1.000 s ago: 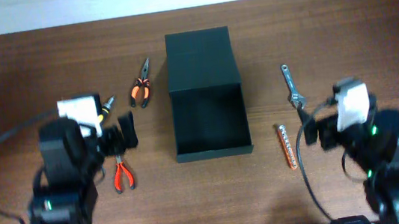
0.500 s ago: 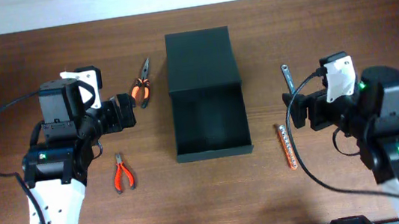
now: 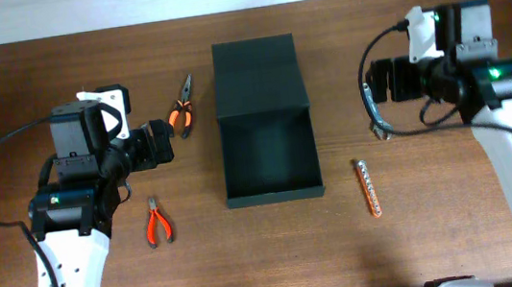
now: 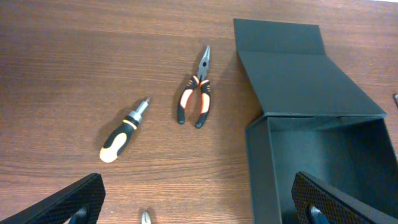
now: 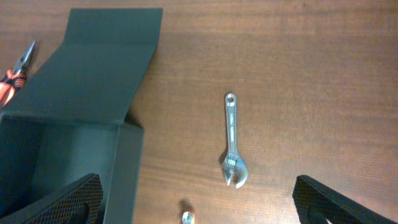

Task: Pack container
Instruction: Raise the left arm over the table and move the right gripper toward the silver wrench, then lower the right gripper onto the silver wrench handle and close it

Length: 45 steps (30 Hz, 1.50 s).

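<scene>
green container (image 3: 269, 156) (lid (image 3: 256, 74) folded back) on wooden table (image 3: 442, 248).

- The counter (image 3: 269, 258) is brown wood with fine grain lines, smooth with a soft shine.
- The box (image 3: 259, 75) is dark green and dull, like thick card.
- The wrench (image 5: 232, 146) is bright, smooth silver metal.
- The pliers (image 4: 196, 99) have grey metal tips and orange-and-black grips that look like plastic.
- The screwdriver (image 4: 123, 130) has a metal tip and a smooth handle.
- The fingers (image 4: 62, 202) are black with a woven pattern.
</scene>
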Motion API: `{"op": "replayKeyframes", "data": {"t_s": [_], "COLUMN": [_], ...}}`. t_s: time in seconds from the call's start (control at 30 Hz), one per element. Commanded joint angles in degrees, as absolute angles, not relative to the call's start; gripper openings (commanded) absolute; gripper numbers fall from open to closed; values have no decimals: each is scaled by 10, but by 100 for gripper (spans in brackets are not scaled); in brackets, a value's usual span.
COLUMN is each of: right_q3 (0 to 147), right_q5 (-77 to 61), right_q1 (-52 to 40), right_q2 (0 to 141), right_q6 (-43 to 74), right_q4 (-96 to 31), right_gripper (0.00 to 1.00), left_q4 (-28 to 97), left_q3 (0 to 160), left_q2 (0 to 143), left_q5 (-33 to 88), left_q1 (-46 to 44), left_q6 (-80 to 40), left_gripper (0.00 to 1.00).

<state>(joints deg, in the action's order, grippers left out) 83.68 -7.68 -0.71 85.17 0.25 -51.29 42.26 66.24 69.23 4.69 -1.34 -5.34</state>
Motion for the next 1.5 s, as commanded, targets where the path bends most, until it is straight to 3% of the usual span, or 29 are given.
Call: {"op": "replayKeyframes", "data": {"t_s": [0.0, 0.53, 1.47], "right_q3": [850, 851, 849], "right_q5": [-47, -25, -18], "right_q1": [-2, 8, 8], "right_q2": [882, 1061, 1177], "right_q6": [9, 3, 3], "right_q4": [-503, -531, -507], "right_gripper": [99, 99, 99], "left_q4": [421, 422, 436], "left_q3": [672, 672, 672], "left_q2": [693, 693, 693], "left_q5": [32, 32, 32], "left_q1": [-16, -16, -16], "left_q6": [-42, -42, -42], "left_gripper": [99, 99, 99]}}
